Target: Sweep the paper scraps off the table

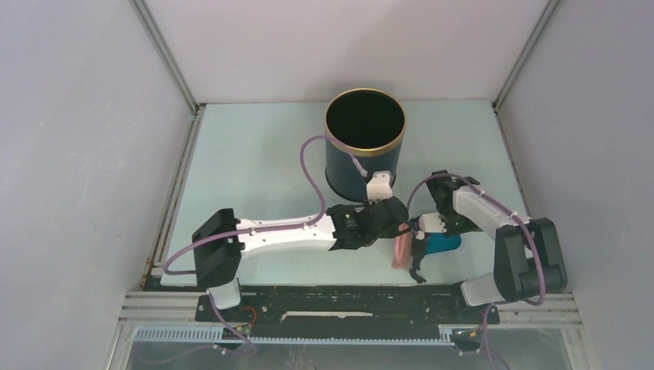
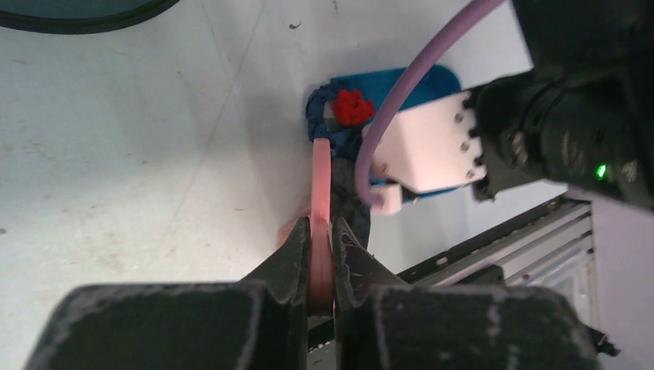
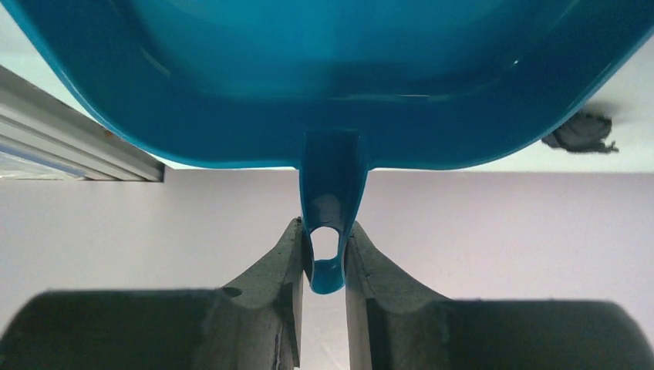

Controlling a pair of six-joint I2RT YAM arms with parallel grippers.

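Note:
My left gripper is shut on the thin pink hand brush, seen edge-on, with dark scraps between it and the blue dustpan. A red paper scrap lies at the pan's mouth among dark blue bits. My right gripper is shut on the dustpan's handle. The pan rests low on the pale table, front right. A dark scrap lies on the table beside the pan's rim. The brush head shows pink just left of the pan.
A tall dark bin with a gold rim stands behind the grippers at mid table; its edge shows in the left wrist view. The black railed strip runs along the front. Grey walls close in the left, back and right.

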